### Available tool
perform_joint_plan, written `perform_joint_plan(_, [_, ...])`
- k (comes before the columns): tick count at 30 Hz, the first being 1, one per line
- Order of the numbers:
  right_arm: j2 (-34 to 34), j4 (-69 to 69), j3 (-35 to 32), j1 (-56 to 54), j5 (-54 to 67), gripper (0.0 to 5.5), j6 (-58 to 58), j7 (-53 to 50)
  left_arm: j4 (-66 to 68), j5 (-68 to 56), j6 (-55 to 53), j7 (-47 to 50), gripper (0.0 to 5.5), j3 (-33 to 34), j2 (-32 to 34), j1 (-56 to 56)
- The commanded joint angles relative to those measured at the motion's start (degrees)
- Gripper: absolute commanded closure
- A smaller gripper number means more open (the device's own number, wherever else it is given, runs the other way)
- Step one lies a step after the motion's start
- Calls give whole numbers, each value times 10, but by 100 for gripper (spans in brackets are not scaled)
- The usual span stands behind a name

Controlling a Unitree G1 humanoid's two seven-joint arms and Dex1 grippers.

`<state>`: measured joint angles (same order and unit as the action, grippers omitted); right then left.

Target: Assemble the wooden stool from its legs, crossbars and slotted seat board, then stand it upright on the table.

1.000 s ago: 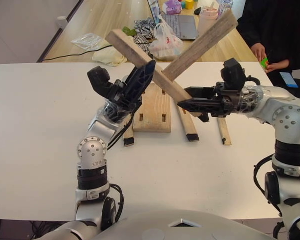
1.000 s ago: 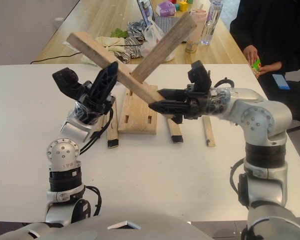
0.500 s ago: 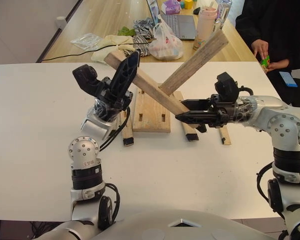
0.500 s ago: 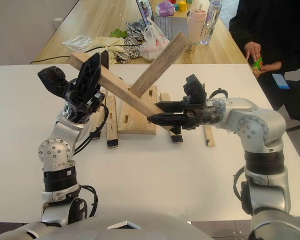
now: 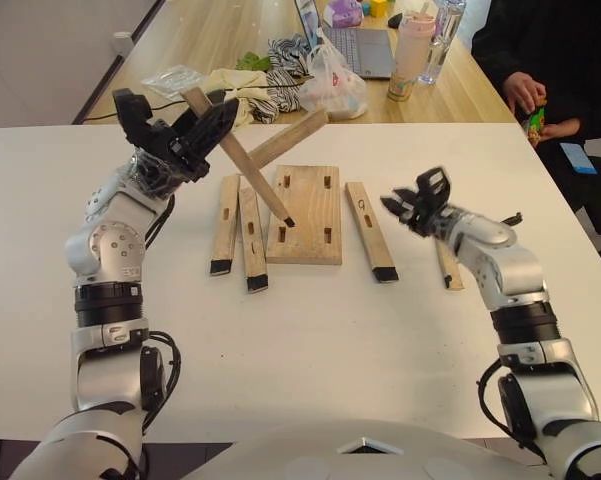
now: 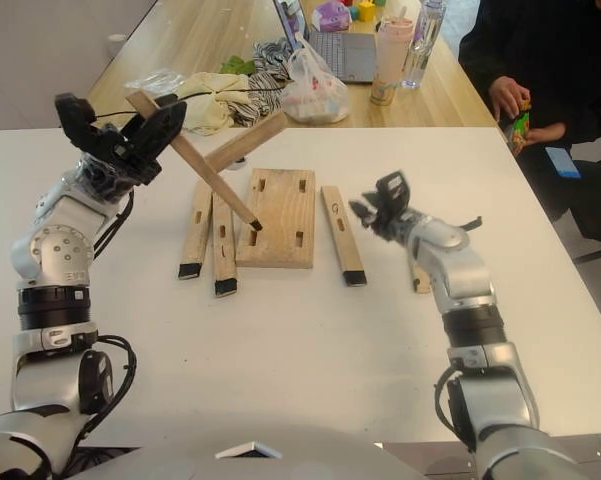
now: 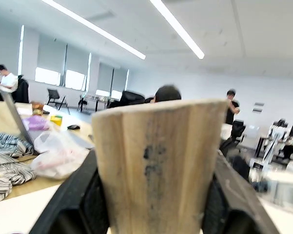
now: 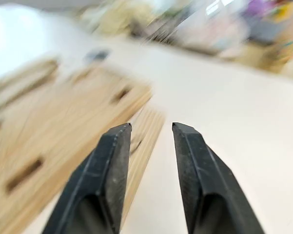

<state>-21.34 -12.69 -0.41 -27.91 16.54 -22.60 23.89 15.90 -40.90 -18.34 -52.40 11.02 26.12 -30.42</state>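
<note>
Wooden crossed legs [image 5: 255, 175], clamped in the left gripper [image 5: 208, 120], slant down onto the seat board [image 5: 315, 210], dark tip meeting it beside a slot; the right gripper [image 5: 408, 195] hangs, fingers spread, just right of the board.

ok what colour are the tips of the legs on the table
Black, on pale wooden legs; clearest in the left eye view.

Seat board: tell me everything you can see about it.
The seat board is a pale rectangular slab of bare wood with four short slots, two near each end. It lies flat on the white table, with loose legs at either side. The dark tip of the crossed piece held in the left gripper sits on or just above it, beside one slot.
</note>
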Motion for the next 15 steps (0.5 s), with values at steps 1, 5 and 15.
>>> perform_joint_plan(1, [24, -39, -38, -32, 4, 483, 26, -28, 84, 64, 42, -48, 348, -29, 10, -33])
perform_joint_plan(5, [30, -52, -42, -34, -1, 547, 31, -27, 122, 77, 59, -72, 348, -27, 4, -46])
perform_joint_plan(15, [31, -74, -51, -46, -13, 550, 37, -25, 94, 8, -24, -112, 348, 16, 4, -70])
